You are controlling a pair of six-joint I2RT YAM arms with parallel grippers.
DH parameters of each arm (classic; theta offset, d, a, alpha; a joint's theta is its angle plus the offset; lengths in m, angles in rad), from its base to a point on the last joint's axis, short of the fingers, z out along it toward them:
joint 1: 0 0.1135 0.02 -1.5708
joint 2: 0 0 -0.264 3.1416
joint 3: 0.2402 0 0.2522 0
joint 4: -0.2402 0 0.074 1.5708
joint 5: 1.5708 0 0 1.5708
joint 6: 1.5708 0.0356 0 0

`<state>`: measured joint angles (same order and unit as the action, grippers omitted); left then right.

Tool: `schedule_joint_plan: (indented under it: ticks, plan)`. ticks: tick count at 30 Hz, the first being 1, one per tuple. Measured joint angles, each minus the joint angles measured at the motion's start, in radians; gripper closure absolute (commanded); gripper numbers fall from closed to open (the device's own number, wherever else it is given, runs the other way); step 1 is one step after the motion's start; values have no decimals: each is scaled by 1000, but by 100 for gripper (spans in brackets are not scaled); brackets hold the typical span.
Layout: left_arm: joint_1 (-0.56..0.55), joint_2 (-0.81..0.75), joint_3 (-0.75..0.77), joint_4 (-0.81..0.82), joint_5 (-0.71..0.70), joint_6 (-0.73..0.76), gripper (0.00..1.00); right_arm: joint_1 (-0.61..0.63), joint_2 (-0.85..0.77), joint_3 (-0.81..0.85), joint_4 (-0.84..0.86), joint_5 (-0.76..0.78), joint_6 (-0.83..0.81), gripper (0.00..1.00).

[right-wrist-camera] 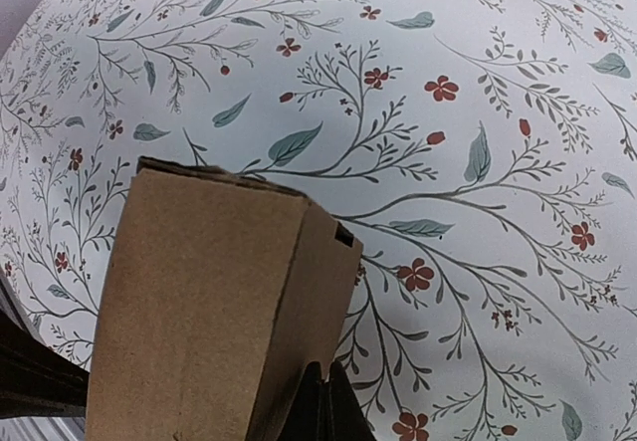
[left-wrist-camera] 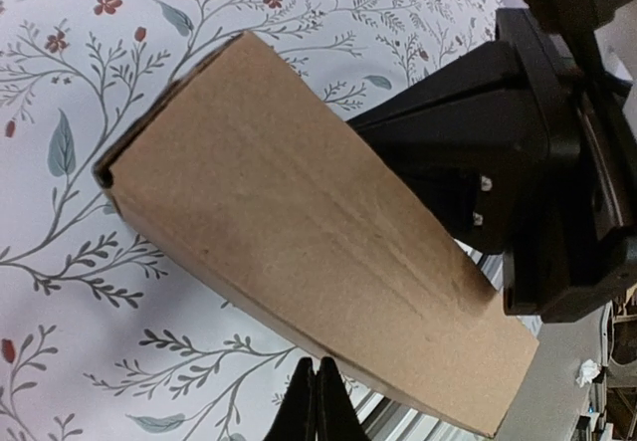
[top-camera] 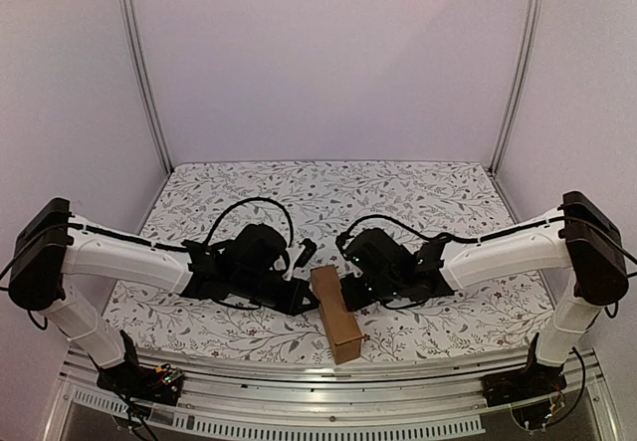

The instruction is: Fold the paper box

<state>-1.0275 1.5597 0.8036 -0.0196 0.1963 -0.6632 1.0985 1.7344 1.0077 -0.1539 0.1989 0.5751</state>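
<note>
- Paper box (top-camera: pixel 336 314): plain brown cardboard, folded up into a narrow rectangular form. It lies lengthwise on the desk (top-camera: pixel 418 197), at centre front, between the two arms.
- The box's near end reaches the desk's front edge, just by the metal rail (top-camera: pixel 328 373). Its far end points slightly left of straight back.
- Desk surface: white cloth with a print of grey-green sprigs and small red flowers.
- Left fingers (top-camera: pixel 304 300): pressed together, nothing between them. The top view has them low at the box's left side, toward its far end.
- Left wrist view: the closed fingers (left-wrist-camera: pixel 317 406) come up just under the long lower edge of the box (left-wrist-camera: pixel 299 252). Whether they touch it cannot be told. A dark seam shows along the box's far end.
- Right fingers (top-camera: pixel 350 294): also pressed together and holding nothing, meeting the box's right side opposite the left pair.
- Right wrist view: the closed fingers (right-wrist-camera: pixel 320 406) sit at the lower side face of the box (right-wrist-camera: pixel 199 302). Contact is likely, but it is not clear in this view.
- Same view: a small dark gap shows at the upper corner of the box's end, where the flaps meet.
- Left wrist view also catches the black body of the right gripper (left-wrist-camera: pixel 498 142), close behind the box.
- Both arms are stretched inward, wrists low over the desk.
</note>
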Motion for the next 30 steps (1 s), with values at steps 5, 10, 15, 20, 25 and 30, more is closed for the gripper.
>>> schedule_joint_plan:
  ticks: [5, 10, 15, 20, 25, 30]
  plan:
    - [0, -10, -13, -8, -18, -7, 100, -25, 5, -6, 15, -26, 0, 100]
    - [0, -14, -19, -19, -31, -11, 100, -55, 3, -66, 32, -58, 0, 100]
    - [0, -14, -19, -18, -28, -19, 100, -58, 0, -129, 60, -126, 3, 100]
    - [0, -11, -19, -13, -19, -26, 100, -58, 0, -185, 138, -223, 15, 100]
    - [0, 2, -19, 16, -3, -37, 100, -58, 23, -199, 226, -292, 35, 100]
    - [1, 12, -19, 29, 1, -46, 100, -59, 74, -198, 320, -339, 69, 100]
